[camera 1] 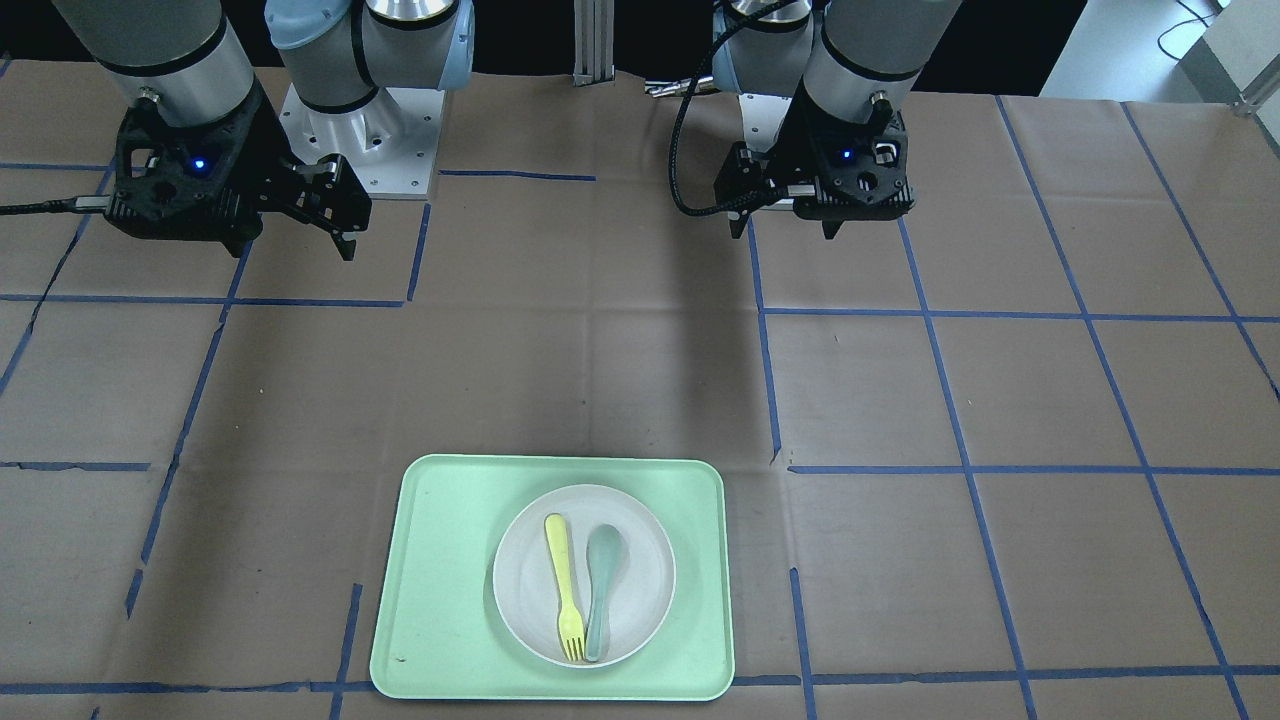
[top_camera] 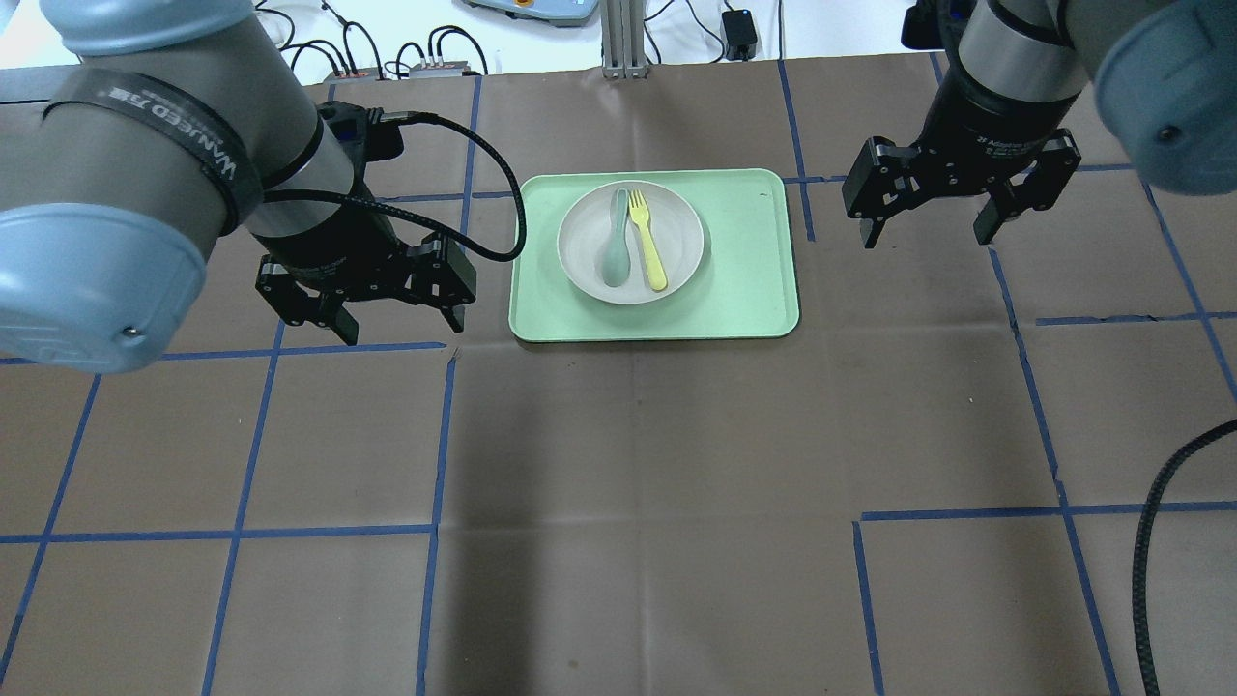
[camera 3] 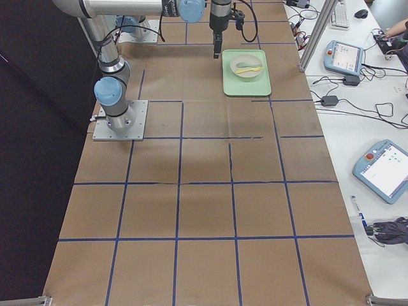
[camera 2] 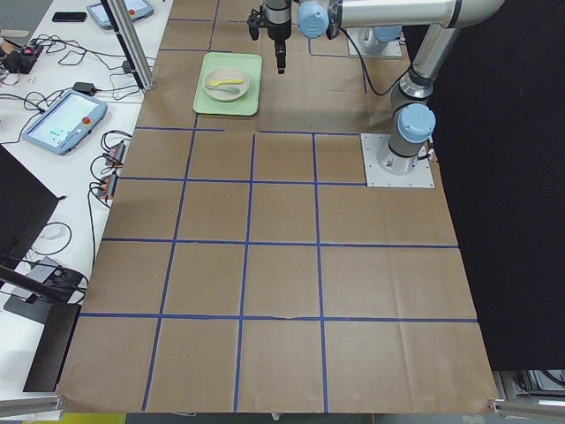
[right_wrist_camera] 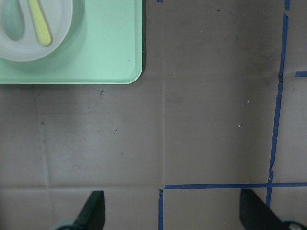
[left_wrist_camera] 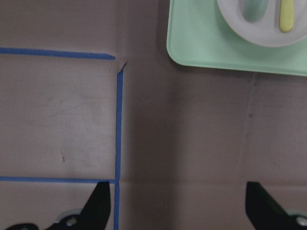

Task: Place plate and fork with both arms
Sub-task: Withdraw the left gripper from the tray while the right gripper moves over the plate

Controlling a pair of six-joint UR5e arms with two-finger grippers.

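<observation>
The off-white plate (top_camera: 678,244) sits on the mint-green tray (top_camera: 744,280) at the far middle of the table. The pale yellow fork (top_camera: 646,242) lies in the plate beside a teal-grey spoon (top_camera: 616,246). My left gripper (top_camera: 398,329) is open and empty, hovering over the paper just left of the tray. My right gripper (top_camera: 926,237) is open and empty, hovering right of the tray. In the front-facing view the plate (camera 1: 530,580) holds the fork (camera 1: 563,585), with the left gripper (camera 1: 785,232) and right gripper (camera 1: 295,245) far behind it.
The table is covered in brown paper with a grid of blue tape lines (top_camera: 435,435). An aluminium post (top_camera: 618,39) stands at the far edge behind the tray. Cables and pendants lie beyond the table edge.
</observation>
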